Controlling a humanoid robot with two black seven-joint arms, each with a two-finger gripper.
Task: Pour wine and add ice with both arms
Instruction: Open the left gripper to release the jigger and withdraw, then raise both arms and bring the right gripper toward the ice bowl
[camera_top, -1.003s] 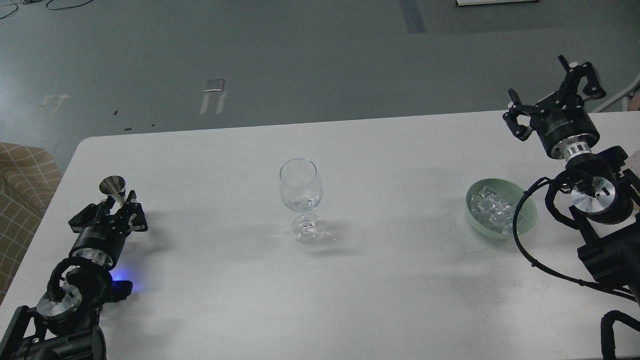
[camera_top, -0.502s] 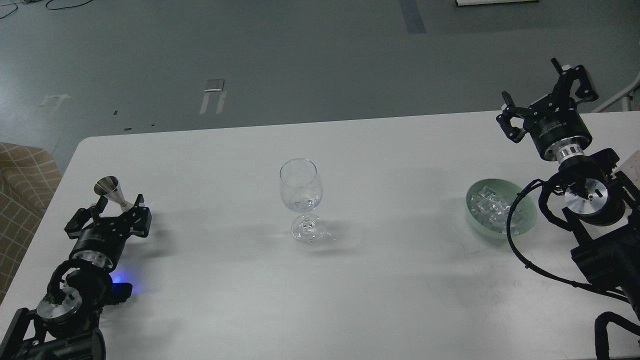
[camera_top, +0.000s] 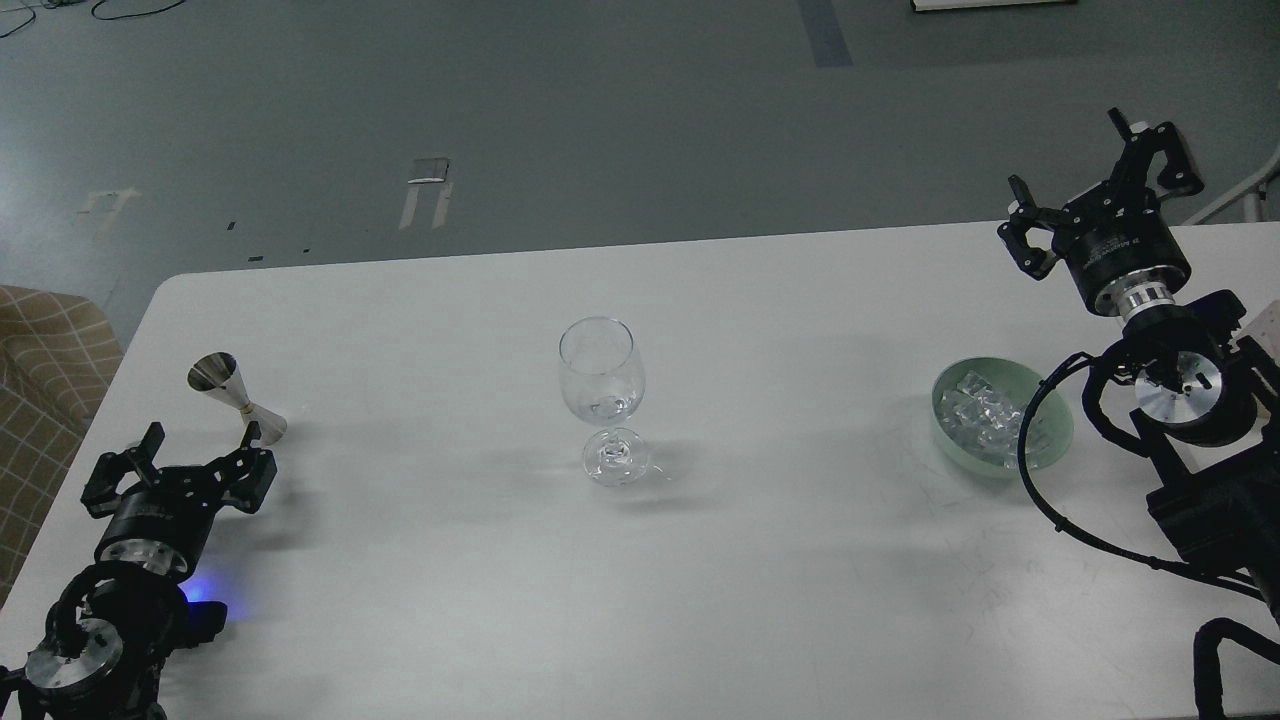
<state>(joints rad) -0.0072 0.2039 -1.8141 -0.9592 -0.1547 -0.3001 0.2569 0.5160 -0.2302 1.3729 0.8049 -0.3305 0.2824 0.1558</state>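
Observation:
A clear wine glass (camera_top: 601, 385) stands upright at the table's middle, with what looks like one ice cube (camera_top: 606, 407) in its bowl. A pale green bowl (camera_top: 1050, 440) at the right holds several clear ice cubes (camera_top: 982, 415). A small silver jigger (camera_top: 236, 397) stands free on the table at the left. My left gripper (camera_top: 200, 440) is open and empty, just in front of the jigger and apart from it. My right gripper (camera_top: 1068, 152) is open and empty, raised behind and to the right of the bowl, over the table's far edge.
The white table (camera_top: 780, 560) has its far edge near my right gripper and a rounded far-left corner. A checked tan seat (camera_top: 45, 360) stands off the table's left side. My right arm's cable (camera_top: 1040, 500) loops over the bowl's right rim.
My left gripper has let go of the jigger and drawn back towards me and to the left. The jigger now stands alone. My right gripper has shifted only slightly.

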